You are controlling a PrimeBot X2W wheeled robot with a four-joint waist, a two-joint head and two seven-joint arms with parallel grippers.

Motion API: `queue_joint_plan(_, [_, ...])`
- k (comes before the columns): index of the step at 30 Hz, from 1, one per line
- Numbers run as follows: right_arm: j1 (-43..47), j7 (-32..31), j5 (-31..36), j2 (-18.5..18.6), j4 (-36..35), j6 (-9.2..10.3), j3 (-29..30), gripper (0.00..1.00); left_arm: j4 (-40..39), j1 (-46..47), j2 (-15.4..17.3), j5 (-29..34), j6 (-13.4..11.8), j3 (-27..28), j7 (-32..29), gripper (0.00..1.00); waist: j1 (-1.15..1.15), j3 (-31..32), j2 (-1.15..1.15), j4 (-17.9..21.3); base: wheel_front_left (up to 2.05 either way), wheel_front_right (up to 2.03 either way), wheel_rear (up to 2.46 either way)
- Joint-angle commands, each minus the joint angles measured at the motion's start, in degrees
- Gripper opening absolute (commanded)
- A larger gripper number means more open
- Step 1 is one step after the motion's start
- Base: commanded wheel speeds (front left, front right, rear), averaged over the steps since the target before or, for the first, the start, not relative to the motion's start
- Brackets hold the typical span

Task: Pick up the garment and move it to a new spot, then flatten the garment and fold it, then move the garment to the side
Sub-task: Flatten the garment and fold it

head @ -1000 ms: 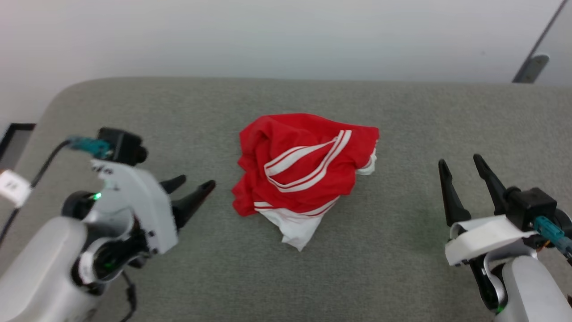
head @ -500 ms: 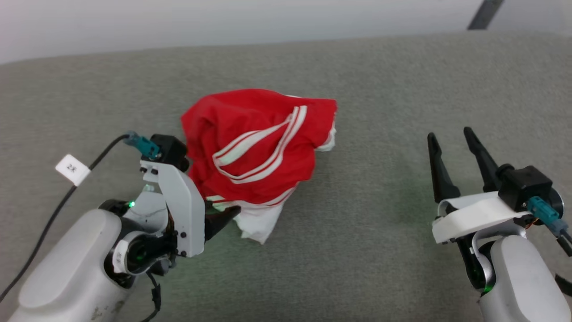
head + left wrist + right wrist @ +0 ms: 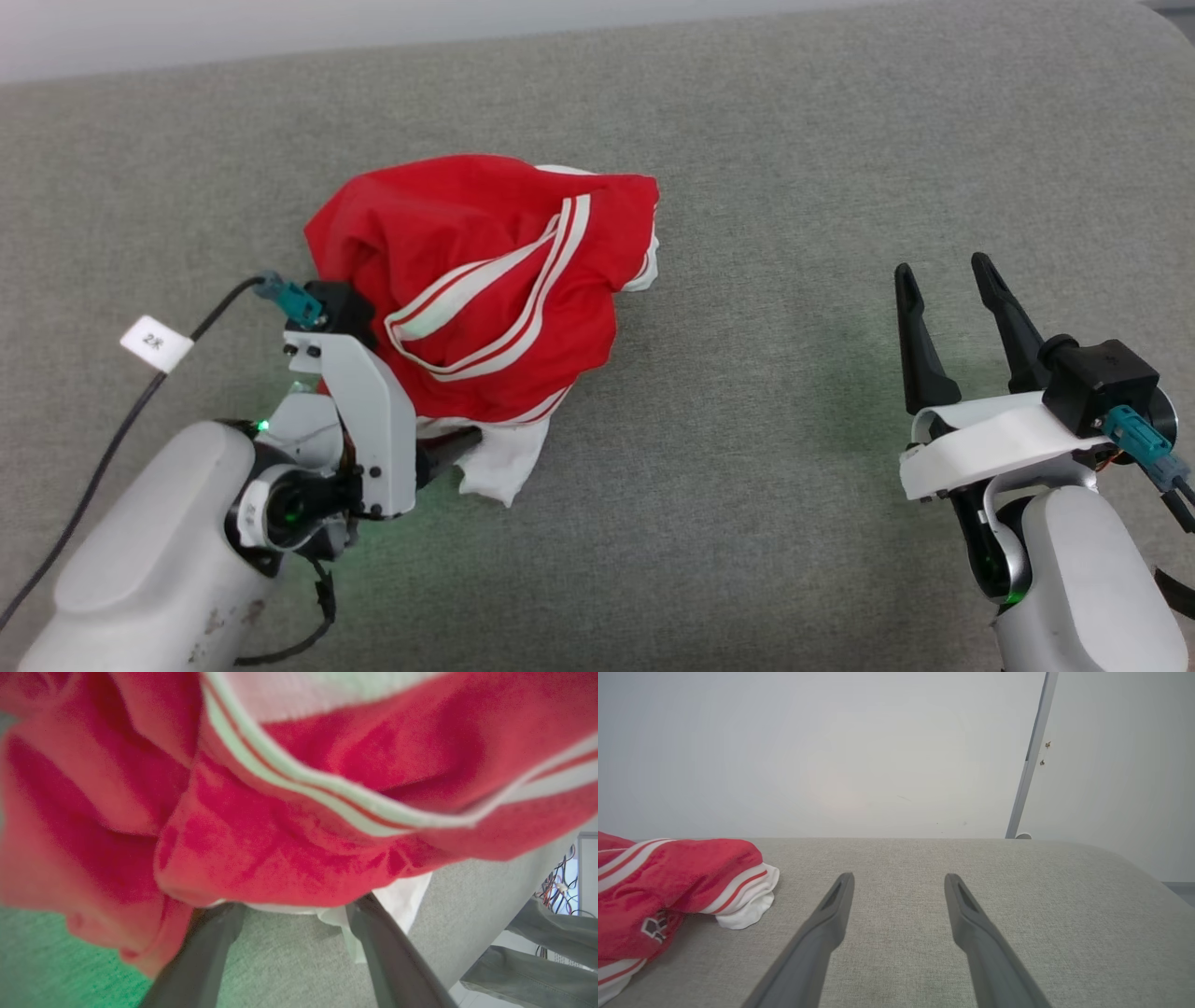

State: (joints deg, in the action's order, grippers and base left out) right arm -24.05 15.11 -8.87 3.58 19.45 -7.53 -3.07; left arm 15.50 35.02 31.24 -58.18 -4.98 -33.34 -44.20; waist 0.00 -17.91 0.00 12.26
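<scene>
A soft red jersey shirt with white sleeve ends and white-and-red striped trim (image 3: 485,289) lies crumpled in a loose mound on a grey woven upholstered surface (image 3: 794,140), left of centre in the head view, with two white double stripes crossing its top and a white cuff spilling out at its 6 o'clock. The robot's left gripper (image 3: 457,439) meets the heap at about 7 o'clock, one dark finger showing under the hem and the other hidden by cloth. The right gripper (image 3: 941,271) stands well apart at the shirt's 3 o'clock, its fingers spread wide and empty. In the left wrist view the red jersey (image 3: 289,849) hangs close over the lens, blurred, its folds draped across the left gripper (image 3: 299,907); the two fingers are parted, their tips tucked beneath the hem and the white cuff, pinching nothing. In the right wrist view the right gripper (image 3: 899,877) points across bare grey fabric toward a pale wall (image 3: 831,756), with the shirt (image 3: 668,872) at 9 o'clock, a small white emblem on its red side. A second earlier the left gripper lay clear of the shirt at its 9 o'clock; it has since slid under the edge, and the camera has shifted.
</scene>
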Motion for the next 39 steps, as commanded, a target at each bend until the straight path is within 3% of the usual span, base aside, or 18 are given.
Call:
queue_joint_plan(1, [-0.71,0.06,0.58,-0.17,0.03,0.08,0.0,1.0,3.33,-1.69,-0.72,-0.34,-0.23,-1.31,-0.76,0.09,0.0,0.26,0.0,-0.47,0.0,0.0,0.0])
queue_joint_plan(2, [-0.78,0.06,0.58,-0.15,0.14,0.08,0.0,1.0,3.85,-1.85,-0.86,-0.44,0.01,-1.69,-1.23,0.0,0.0,0.44,0.0,-0.69,0.0,0.0,0.0])
queue_joint_plan(8, [-0.16,0.06,1.06,0.28,0.65,0.08,0.57,1.0,3.34,-2.0,-0.9,-1.31,0.37,-1.85,-2.54,0.0,0.0,1.86,0.0,-2.22,0.0,0.0,0.0])
queue_joint_plan(12, [0.84,0.06,1.24,0.69,0.98,0.08,1.0,1.0,0.55,-1.73,1.41,-1.35,-0.38,-0.97,-3.36,0.0,0.0,3.27,0.0,-4.08,0.0,0.0,0.0])
queue_joint_plan(17, [1.89,0.06,1.2,1.33,1.55,0.08,1.25,1.0,-5.32,-2.75,5.68,-1.26,-1.17,0.66,-3.88,0.0,0.0,5.29,0.0,-6.8,0.0,0.0,0.0])
queue_joint_plan(24, [3.98,0.06,0.85,1.72,2.33,0.08,1.17,1.0,-11.8,-7.51,14.14,-1.44,-2.24,4.22,-3.03,0.0,0.0,8.19,0.0,-9.9,0.0,0.0,0.0])
queue_joint_plan(32, [5.15,0.06,0.38,2.06,3.01,0.08,0.08,1.0,-12.83,-13.99,23.29,1.45,-1.68,6.39,0.59,0.0,0.0,10.05,0.0,-11.93,0.0,0.0,0.0])
queue_joint_plan(35, [5.42,0.06,0.32,1.97,3.11,0.08,-0.17,1.0,-11.29,-15.62,25.16,3.78,-1.1,6.07,3.09,0.0,0.0,10.27,0.0,-12.29,0.0,0.0,0.0])
queue_joint_plan(39, [5.18,0.06,-0.17,2.25,3.69,0.08,-1.1,1.0,-8.24,-17.23,24.58,4.16,-0.28,5.65,5.54,0.0,0.0,10.34,0.0,-12.6,0.0,0.0,0.0])
